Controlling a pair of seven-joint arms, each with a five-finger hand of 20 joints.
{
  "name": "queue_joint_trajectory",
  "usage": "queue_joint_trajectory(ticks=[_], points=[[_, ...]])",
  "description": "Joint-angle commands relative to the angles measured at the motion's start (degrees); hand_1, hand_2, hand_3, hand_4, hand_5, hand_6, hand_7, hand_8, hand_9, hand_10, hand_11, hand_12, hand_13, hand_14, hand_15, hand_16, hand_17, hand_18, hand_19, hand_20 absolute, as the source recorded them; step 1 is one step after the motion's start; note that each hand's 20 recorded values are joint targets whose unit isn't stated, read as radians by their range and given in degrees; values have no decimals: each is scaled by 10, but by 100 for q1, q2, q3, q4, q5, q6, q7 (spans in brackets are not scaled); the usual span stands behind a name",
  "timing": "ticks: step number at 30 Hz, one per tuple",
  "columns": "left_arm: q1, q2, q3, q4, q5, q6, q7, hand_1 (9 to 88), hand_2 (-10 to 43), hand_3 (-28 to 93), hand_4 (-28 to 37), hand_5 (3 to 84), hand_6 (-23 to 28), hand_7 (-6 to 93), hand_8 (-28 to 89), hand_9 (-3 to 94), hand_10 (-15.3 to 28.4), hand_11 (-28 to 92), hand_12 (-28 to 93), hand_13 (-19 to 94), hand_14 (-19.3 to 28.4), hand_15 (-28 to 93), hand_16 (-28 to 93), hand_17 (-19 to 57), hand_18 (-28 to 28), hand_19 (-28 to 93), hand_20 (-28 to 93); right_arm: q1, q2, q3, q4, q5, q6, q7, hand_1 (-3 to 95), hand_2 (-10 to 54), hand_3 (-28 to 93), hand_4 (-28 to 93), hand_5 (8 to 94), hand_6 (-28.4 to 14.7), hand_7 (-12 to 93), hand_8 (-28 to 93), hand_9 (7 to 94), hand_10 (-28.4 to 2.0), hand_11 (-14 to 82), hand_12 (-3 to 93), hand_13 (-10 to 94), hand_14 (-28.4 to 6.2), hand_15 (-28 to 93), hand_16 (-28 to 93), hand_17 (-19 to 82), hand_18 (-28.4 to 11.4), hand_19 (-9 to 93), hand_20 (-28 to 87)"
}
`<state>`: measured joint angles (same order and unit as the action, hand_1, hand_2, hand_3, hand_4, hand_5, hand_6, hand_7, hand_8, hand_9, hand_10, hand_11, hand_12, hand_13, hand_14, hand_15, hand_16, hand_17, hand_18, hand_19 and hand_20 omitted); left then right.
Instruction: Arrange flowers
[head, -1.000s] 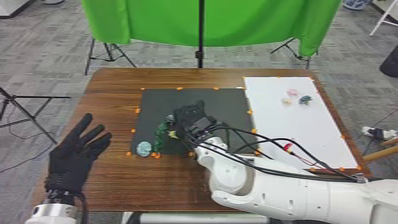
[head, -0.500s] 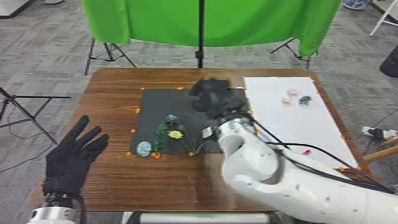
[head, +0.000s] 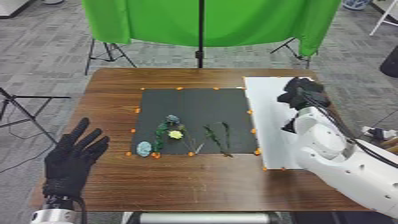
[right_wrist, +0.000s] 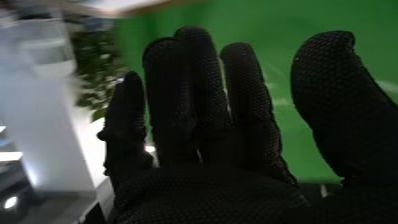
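In the head view my right hand (head: 305, 94) is over the far part of the white board (head: 271, 115). In the right wrist view the right hand (right_wrist: 209, 145) has straight fingers and holds nothing. My left hand (head: 71, 157) is at the table's left side, fingers straight and spread, holding nothing. On the dark mat (head: 200, 100) lie a blue-grey flower (head: 172, 119), a yellow flower (head: 175, 134), a pale blue flower (head: 144, 147) and a green leafy stem (head: 161, 136). Two green stems (head: 214, 138) lie farther right on the mat.
Orange markers (head: 138, 110) line the edges of the mat and board. The brown wooden table (head: 169, 185) extends nearer than the mat. A green cloth (head: 151, 25) hangs on a stand behind the table.
My right hand has swung from the dark mat to the right, over the white board, uncovering the flowers and stems on the mat. The left hand has hardly moved.
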<state>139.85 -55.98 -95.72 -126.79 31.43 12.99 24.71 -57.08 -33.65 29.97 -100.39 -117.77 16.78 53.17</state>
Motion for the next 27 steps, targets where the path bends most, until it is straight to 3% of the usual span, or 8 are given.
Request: queue_joint_trajectory(ticks=[1,10,14,16,18,22,25,27], points=[[48,-101,5,1,38,6,-94,168,73,761,-283,310,51,114,-104,291,179,179,97,211,269,412,-78,-87,284,566,69,686,-226,-687,699,-35,-234,215,349,-95,806,-283,578,16,148,-133,622,-146,266,144,526,-129,709,128,177,-255,765,473],[0,-51,58,35,-14,32,-38,170,72,760,-283,310,52,113,-104,291,180,179,97,211,269,412,-78,-87,284,565,69,1187,-715,-1058,1370,64,-391,288,356,-95,804,-283,558,20,148,-136,623,-143,270,145,528,-127,714,118,178,-258,765,469],[-29,-126,34,39,36,11,-103,170,71,761,-283,309,51,114,-104,291,180,178,98,211,269,412,-78,-88,284,565,69,1218,-946,-1052,1637,87,-789,194,358,-95,803,-283,565,28,151,-135,628,-141,272,144,530,-125,715,116,176,-258,765,468],[-53,-89,59,45,-2,27,-65,170,71,761,-283,309,51,114,-104,291,180,178,98,211,269,411,-78,-88,284,565,69,1205,-1035,-1041,1740,130,-993,234,361,-95,801,-283,574,34,154,-137,631,-139,271,143,530,-124,713,116,174,-260,762,467],[-57,26,101,48,-69,72,28,171,71,761,-283,309,51,114,-104,291,180,178,98,211,269,411,-78,-88,284,564,69,1204,-1143,-1043,1877,205,-1125,228,362,-95,800,-283,581,38,157,-139,635,-137,271,144,524,-125,709,116,165,-263,754,464],[-136,-2,107,62,-41,53,-3,170,70,762,-283,309,50,114,-104,291,180,177,98,211,269,411,-77,-88,284,564,70,1168,-1313,-991,2093,156,-1424,308,364,-95,800,-283,582,40,159,-142,639,-134,269,144,519,-124,707,117,158,-263,748,462],[-125,86,141,62,-98,78,71,171,70,761,-283,309,51,114,-104,291,180,178,99,211,269,410,-77,-88,284,564,70,1178,-1355,-1107,2246,-139,-1374,259,397,-95,793,-282,614,43,163,-145,662,-116,272,145,543,-112,698,114,166,-255,751,462],[-137,80,148,67,-105,79,78,171,70,761,-283,309,50,114,-104,291,180,178,98,211,269,410,-77,-88,284,564,70,1169,-1307,-1221,2253,-286,-1117,215,462,-95,729,-282,699,42,164,-88,759,-89,214,216,602,-83,671,160,186,-237,765,463]])
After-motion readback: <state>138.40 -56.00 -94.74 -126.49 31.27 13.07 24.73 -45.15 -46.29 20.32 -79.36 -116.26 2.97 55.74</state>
